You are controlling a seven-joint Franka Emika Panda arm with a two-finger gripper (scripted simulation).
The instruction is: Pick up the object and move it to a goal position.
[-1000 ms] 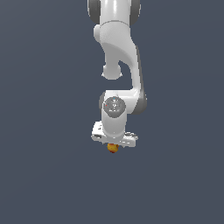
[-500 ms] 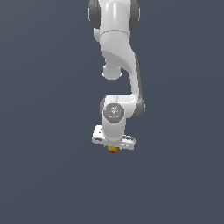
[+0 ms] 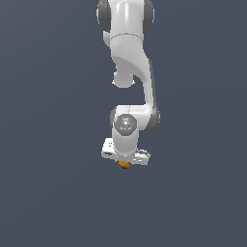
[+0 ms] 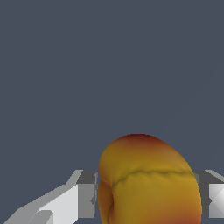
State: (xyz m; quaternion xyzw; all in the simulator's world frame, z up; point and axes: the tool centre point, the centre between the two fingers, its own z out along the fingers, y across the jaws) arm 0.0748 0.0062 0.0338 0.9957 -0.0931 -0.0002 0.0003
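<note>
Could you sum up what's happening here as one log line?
phase: carrying | gripper: shut on fruit | fruit: between fingers

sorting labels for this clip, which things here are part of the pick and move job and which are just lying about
Part of the job:
- small rounded yellow-orange fruit-like object with red blotches, between the fingers
- white gripper, shut on the object

Just lying about:
- nothing else visible, only the plain dark grey background

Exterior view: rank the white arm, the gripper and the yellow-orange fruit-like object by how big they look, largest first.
1. White arm, by far the largest.
2. Gripper, the pale hand block at the arm's end.
3. Object, a tiny yellow-orange spot showing just under the gripper, partly hidden by it.
</note>
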